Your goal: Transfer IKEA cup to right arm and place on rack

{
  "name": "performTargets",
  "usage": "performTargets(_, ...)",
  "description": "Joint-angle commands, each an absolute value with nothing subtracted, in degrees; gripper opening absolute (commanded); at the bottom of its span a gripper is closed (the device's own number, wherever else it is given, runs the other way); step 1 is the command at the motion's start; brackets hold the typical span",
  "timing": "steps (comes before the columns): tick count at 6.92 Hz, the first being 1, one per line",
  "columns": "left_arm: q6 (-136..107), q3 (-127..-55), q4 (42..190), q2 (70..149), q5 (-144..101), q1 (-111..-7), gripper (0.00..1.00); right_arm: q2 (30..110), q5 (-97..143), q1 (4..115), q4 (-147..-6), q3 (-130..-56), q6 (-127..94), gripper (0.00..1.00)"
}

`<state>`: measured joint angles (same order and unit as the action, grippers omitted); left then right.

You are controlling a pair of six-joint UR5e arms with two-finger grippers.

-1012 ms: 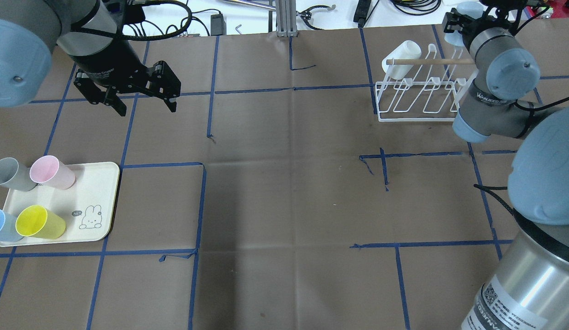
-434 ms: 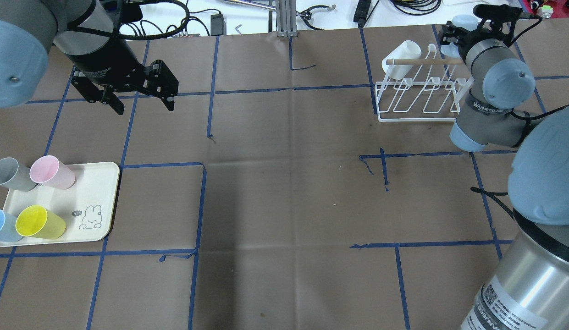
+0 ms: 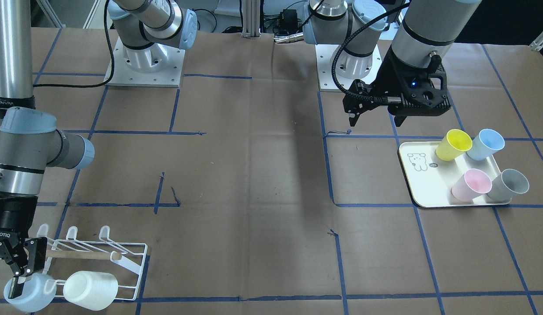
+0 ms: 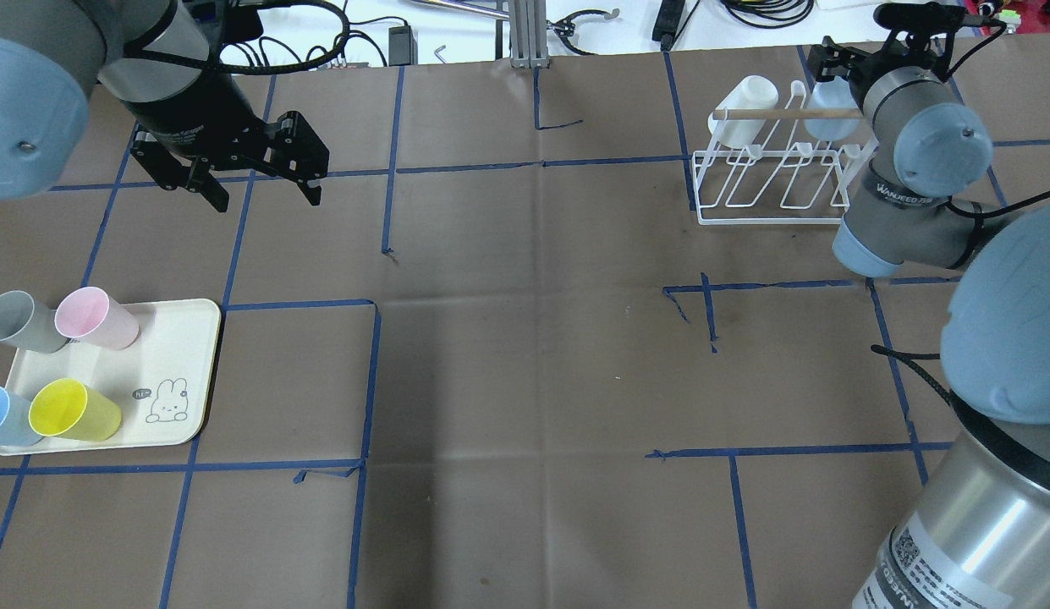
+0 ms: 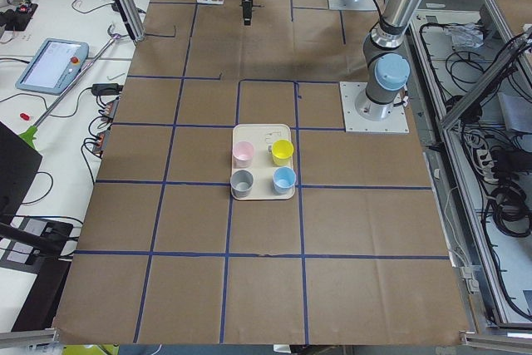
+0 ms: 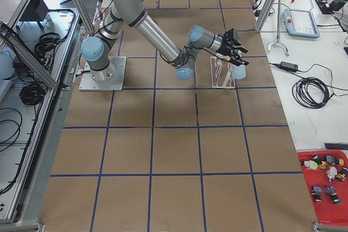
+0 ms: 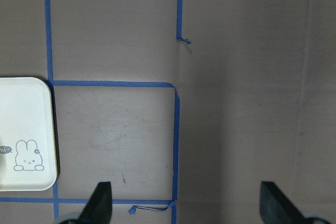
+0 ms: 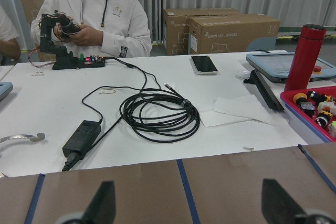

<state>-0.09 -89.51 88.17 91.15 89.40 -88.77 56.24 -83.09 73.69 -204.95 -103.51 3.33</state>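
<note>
The light-blue cup rests on the white wire rack, behind the wooden dowel and beside a white cup. In the front view it lies at the rack's end. My right gripper hovers just above it, open, with nothing between its fingers in the right wrist view. My left gripper is open and empty over bare table, above and to the right of the tray; it also shows in the front view.
A cream tray at the table's left holds grey, pink, blue and yellow cups. An aluminium post stands at the far edge. Cables and seated operators are beyond that edge, just past the rack.
The light-blue cup has left my right gripper and dropped onto the rack beside the white cup. The right gripper stayed above the rack. The left gripper barely moved.
</note>
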Motion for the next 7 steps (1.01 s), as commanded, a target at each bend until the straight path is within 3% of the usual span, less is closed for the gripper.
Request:
performTargets(1, -0.1, -89.5, 88.2, 91.1, 89.4, -88.8, 0.99, 60.0, -83.0, 73.9, -198.2, -102.9, 3.3, 1.0)
performTargets(7, -0.1, -89.5, 88.2, 91.1, 89.5, -88.9, 0.99, 78.9, -83.5, 83.0, -147.4, -101.1, 3.2, 1.0)
